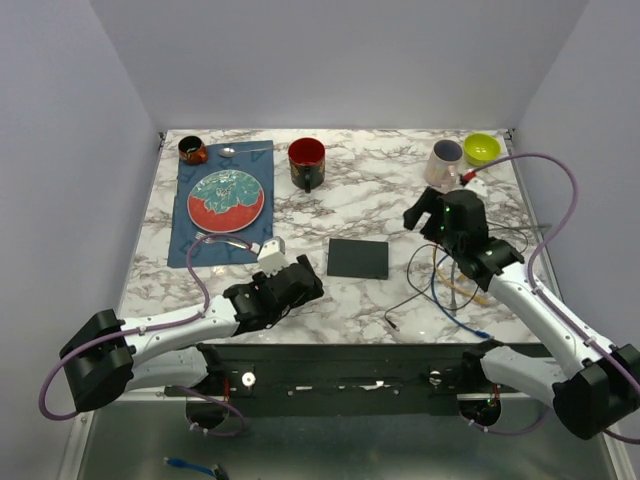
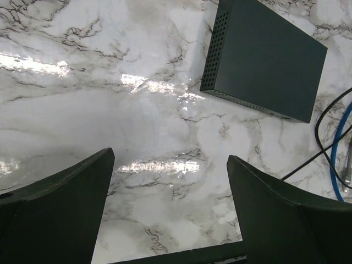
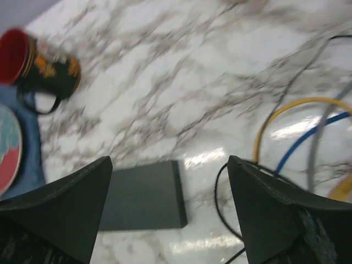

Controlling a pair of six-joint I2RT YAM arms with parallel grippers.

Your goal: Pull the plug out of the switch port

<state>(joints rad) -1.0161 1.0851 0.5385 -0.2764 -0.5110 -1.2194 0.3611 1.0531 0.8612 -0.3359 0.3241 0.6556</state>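
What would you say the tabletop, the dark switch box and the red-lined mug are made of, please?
The tabletop looks like polished marble or a marble-print laminate: grey veins, bright glare. The switch box seems painted metal, matte dark grey, with punched vent holes along its side; plastic is possible. The mug is probably glazed ceramic, red inside, though blurred.

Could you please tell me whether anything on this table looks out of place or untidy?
The one untidy spot is a loose tangle of cables sprawled on the table right of the switch. A short blue cable also lies below the near edge. Nothing looks spilled or broken.
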